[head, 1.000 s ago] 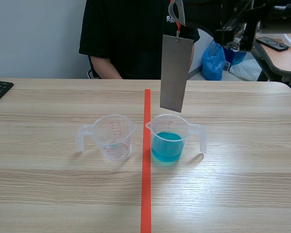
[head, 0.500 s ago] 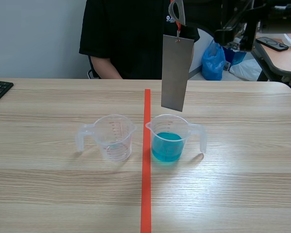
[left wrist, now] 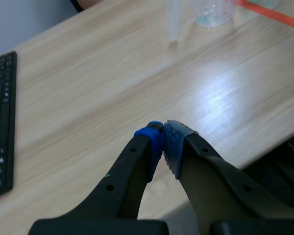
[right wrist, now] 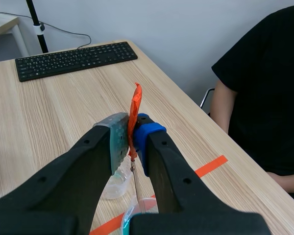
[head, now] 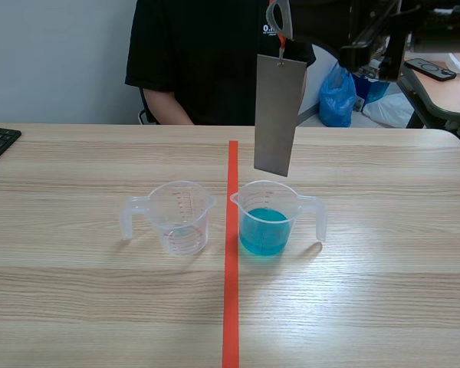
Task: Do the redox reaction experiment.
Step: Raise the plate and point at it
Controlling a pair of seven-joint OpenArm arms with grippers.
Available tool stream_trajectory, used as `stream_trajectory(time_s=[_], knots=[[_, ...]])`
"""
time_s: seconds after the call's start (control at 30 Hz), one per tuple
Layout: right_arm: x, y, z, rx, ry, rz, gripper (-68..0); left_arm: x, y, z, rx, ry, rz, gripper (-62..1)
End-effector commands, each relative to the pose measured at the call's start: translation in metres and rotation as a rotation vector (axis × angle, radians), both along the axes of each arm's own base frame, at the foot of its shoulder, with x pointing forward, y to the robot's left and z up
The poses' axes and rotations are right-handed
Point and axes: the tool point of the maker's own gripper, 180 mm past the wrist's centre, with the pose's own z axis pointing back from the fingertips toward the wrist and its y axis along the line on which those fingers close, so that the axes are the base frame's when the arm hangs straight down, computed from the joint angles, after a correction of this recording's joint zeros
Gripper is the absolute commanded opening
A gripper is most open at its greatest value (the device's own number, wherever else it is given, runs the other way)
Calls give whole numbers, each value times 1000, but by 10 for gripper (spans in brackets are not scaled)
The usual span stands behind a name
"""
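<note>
Left tool point(left wrist: 162, 137) pressed together on nothing, low over the wood-grain worktop point(head: 368, 291). Clear measuring cup point(head: 180, 216) sits left of the tape line point(head: 231, 307), blue-liquid cup point(head: 267, 218) right. Flat grey metal strip point(head: 278, 115) hangs upright above the blue-liquid cup, not touching it. Its orange tag point(right wrist: 135, 105) is pinched in the right tool point(right wrist: 130, 129). Person in a black shirt point(head: 207, 61) sits beyond.

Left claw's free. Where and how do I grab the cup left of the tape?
Take the clear cup by its handle: it juts out leftward, upright, clear of the blue-liquid cup. Come in level from the left, one finger either side. The left claw is shut, so open first.
</note>
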Motion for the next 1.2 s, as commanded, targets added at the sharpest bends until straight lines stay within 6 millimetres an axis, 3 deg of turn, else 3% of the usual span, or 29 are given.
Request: stream_trajectory(time_s=[0.0,0.17,0.43,0.57,0.83,1.17], knots=[[0,-1,11,15,-31,5,-660,23,2,8,-7,-31,-23,-581],[0,-1,11,15,-31,5,-660,73,3,12,-27,29,-99,-582],[0,-1,11,15,-31,6,-660,143,-7,64,-164,-31,-188,-582],[0,-1,11,15,-31,6,-660,173,-19,74,-149,-52,-218,-582],[0,-1,11,15,-31,6,-660,213,-70,70,-169,-24,-306,-581],[0,-1,11,15,-31,6,-660,238,-148,60,-214,22,-427,-579]])
